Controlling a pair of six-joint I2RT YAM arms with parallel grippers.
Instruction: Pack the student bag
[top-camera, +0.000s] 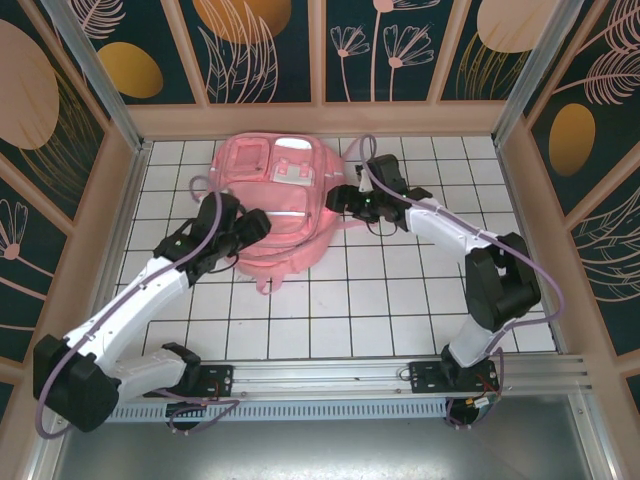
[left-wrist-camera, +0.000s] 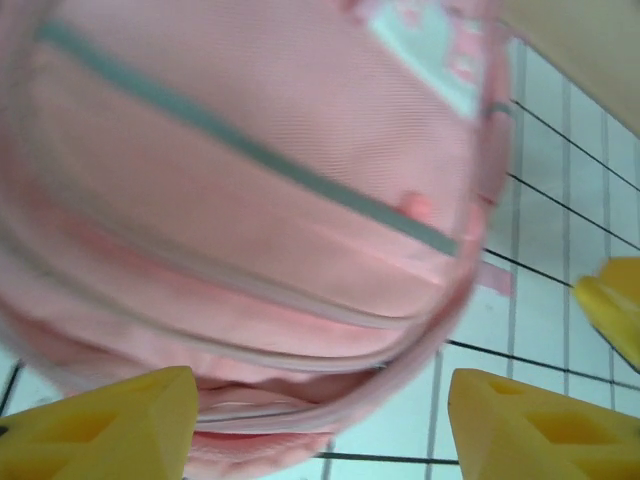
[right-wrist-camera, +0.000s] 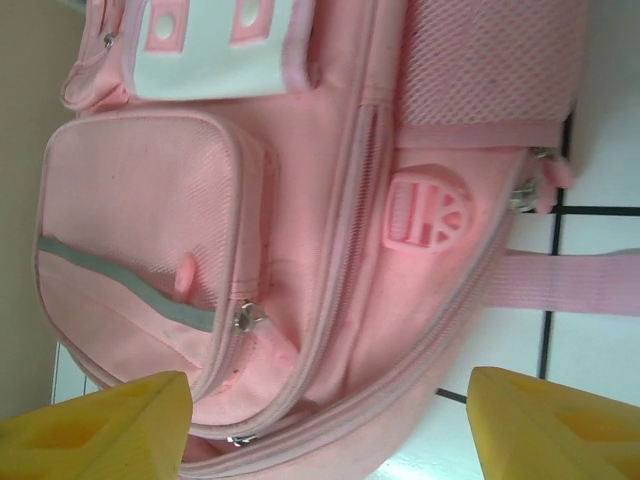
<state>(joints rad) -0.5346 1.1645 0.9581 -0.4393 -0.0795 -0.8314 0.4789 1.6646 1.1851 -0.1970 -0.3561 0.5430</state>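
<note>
Bag position: student bag (top-camera: 283, 205) lies flat on the white tiled table (top-camera: 400, 300), toward the far wall and slightly left of centre, front pockets facing up.

Left arm: left gripper (top-camera: 248, 225) sits at the bag's near-left edge, right against the fabric as seen from above; actual contact cannot be confirmed. In the left wrist view its yellow fingers (left-wrist-camera: 100, 425) stand at the bottom corners, spread wide, with nothing clamped; the bag's rounded, zippered edge bulges into the space ahead of and between them; a grey reflective stripe (left-wrist-camera: 250, 150) runs diagonally across the pink cloth; this view is blurred.

Right arm: right gripper (top-camera: 343, 200) is at the bag's right side, just beside the fabric, pointing toward it. In the right wrist view the fingers (right-wrist-camera: 560, 430) are likewise far apart and hold nothing.

Bag detail, right wrist view: front pocket (right-wrist-camera: 150, 230) carrying the grey stripe; metal zipper pull (right-wrist-camera: 245, 320) at the pocket's corner; moulded pink badge (right-wrist-camera: 425, 215) on the side panel; mesh side pocket (right-wrist-camera: 490, 60) beside it; pink webbing strap (right-wrist-camera: 590, 280) lying out across the tiles; all zippers seen here look closed.
</note>
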